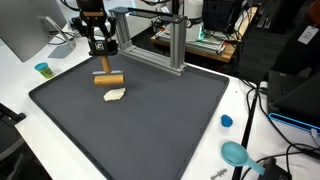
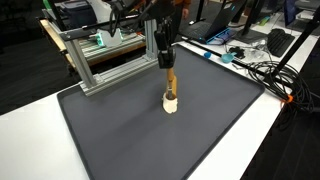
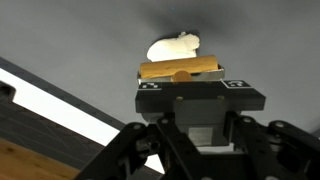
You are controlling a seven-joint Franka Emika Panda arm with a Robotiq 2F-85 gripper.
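Observation:
My gripper (image 1: pixel 100 52) hangs over the far left part of a dark mat (image 1: pixel 160 120) and is shut on the thin handle of a wooden mallet-like tool (image 1: pixel 108 79). The tool's cylindrical head hangs crosswise just above the mat. A small cream lump (image 1: pixel 115 95) lies on the mat right beside the head. The gripper (image 2: pixel 164 60), the tool (image 2: pixel 168 80) and the lump (image 2: pixel 171 102) show in both exterior views. In the wrist view the wooden head (image 3: pixel 180 69) sits past the gripper (image 3: pixel 182 82), with the lump (image 3: pixel 175 46) beyond it.
An aluminium frame (image 1: pixel 150 40) stands at the mat's far edge, close behind the gripper, and shows again in an exterior view (image 2: pixel 100 60). A small blue cup (image 1: pixel 43 69), a blue lid (image 1: pixel 226 121) and a teal object (image 1: pixel 236 153) lie off the mat. Cables (image 2: pixel 265 75) lie on the white table.

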